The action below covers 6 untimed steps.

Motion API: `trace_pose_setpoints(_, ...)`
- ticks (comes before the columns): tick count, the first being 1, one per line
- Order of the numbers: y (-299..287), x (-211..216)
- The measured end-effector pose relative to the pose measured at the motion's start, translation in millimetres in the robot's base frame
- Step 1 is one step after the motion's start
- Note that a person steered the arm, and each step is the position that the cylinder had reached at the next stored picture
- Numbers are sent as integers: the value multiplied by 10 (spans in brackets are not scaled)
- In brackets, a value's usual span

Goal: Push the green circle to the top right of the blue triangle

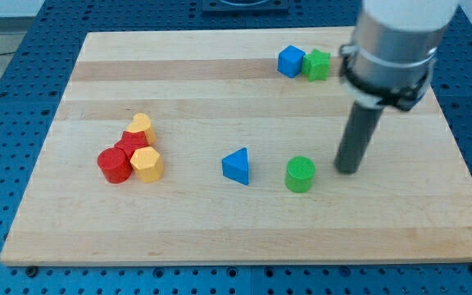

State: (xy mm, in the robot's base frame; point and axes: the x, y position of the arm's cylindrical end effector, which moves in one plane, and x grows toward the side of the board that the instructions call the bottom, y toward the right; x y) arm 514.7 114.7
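The green circle [300, 174] is a short green cylinder on the wooden board, right of centre and toward the view's bottom. The blue triangle [237, 165] stands to its left, with a gap between them. My tip [348, 170] rests on the board just to the right of the green circle, a small gap apart, at about the same height in the view. The dark rod rises from it to the grey arm at the view's top right.
A blue cube [291, 61] and a green star-like block [317, 64] touch each other near the view's top, right of centre. At the left, a red cylinder [114, 165], a red block [133, 144] and two yellow blocks [147, 164] [141, 126] form a cluster.
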Motion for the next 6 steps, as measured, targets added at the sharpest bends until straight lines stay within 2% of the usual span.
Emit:
trace_pose_setpoints(2,-769,244)
trace_pose_setpoints(3,-1021,474)
trace_pose_setpoints(4,-1170,503)
trace_pose_setpoints(6,-835,90)
